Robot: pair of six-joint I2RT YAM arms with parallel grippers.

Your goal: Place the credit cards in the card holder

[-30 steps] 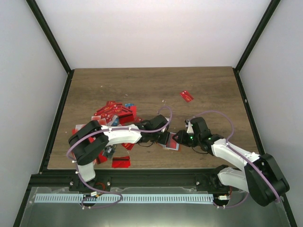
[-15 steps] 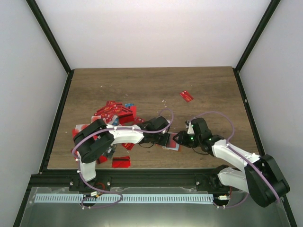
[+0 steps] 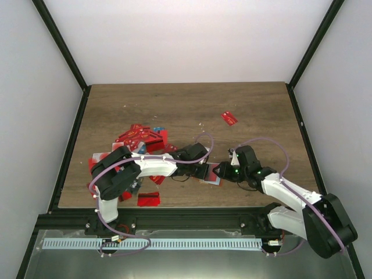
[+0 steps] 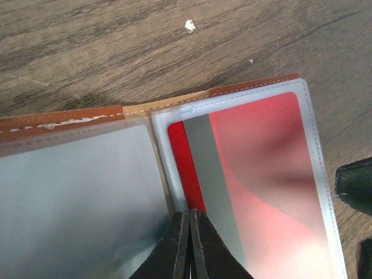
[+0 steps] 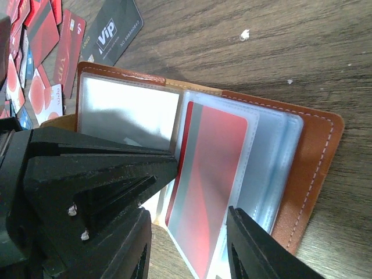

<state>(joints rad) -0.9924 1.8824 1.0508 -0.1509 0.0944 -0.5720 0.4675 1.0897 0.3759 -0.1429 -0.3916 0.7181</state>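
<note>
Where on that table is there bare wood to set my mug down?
The far strip of table along the back wall is bare, as is the right side between the lone red card and the frame. Crowded: the credit cards heaped at left, and the card holder mid-front.

White left arm (image 3: pixel 148 167) and right arm (image 3: pixel 290 195), black joints, looping lilac cables, matte black jaws

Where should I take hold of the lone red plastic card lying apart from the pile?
Probably across its two long edges, from straight above: the lone red plastic card lies flat and skewed on the wooden table, nothing crowding it.
</note>
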